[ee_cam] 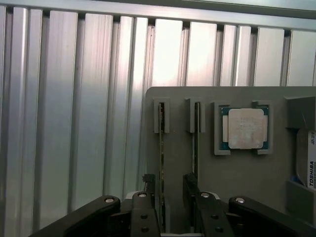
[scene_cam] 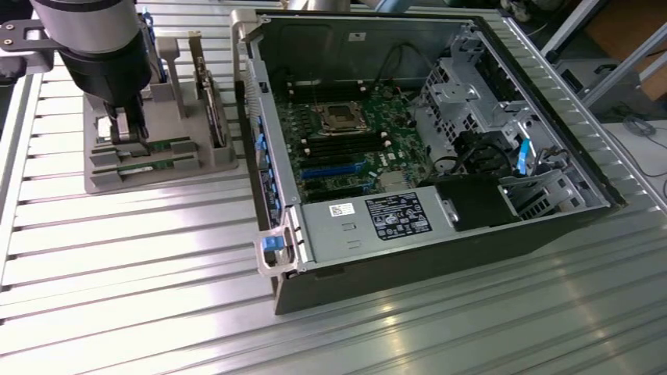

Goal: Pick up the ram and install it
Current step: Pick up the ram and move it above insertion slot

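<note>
Gripper is down at the grey holder, on the exterior view's left, well apart from the open PC case. In the wrist view the fingers are spread, not clamped: the ram stands on edge in its slot and runs between them. It sits close to one finger and there's a clear gap to the other. Can't tell if the near finger is touching the stick. Nothing is lifted, and the ram is seated in the holder with its far end in the slot's end bracket. A second stick sits in the neighbouring slot, parallel to the first, just outside the other finger. Same holder also carries the square processor in its corner pocket beyond the second stick, and a hard drive with a Toshiba label at the far side. The case lies on its side on the ribbed aluminium table, side panel off, with the motherboard exposed and the power supply at the near end.
</note>
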`<action>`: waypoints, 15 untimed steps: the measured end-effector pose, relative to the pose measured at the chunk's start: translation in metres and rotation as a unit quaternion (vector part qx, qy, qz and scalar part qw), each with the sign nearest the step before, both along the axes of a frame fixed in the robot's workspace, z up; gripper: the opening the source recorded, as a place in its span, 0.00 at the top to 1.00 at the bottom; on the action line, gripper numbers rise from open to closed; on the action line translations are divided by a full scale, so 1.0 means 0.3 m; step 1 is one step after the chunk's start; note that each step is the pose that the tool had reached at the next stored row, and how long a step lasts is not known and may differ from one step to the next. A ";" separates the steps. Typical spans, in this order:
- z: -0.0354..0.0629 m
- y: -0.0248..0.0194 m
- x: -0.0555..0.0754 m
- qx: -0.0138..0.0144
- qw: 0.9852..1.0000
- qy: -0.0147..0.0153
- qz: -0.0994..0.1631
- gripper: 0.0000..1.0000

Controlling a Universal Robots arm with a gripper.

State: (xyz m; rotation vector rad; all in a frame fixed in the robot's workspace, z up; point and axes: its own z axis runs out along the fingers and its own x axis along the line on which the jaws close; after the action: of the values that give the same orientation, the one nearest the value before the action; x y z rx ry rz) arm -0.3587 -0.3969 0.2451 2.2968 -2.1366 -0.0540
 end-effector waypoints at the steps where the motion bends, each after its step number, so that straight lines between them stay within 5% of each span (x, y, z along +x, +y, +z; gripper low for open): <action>1: -0.004 0.000 0.000 0.000 1.000 0.000 0.001 0.64; 15: -0.052 0.000 0.000 -0.001 1.000 0.000 0.007 0.64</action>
State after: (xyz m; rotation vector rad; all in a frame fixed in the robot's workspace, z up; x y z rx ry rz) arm -0.3587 -0.3969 0.2295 2.3107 -2.1196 -0.0523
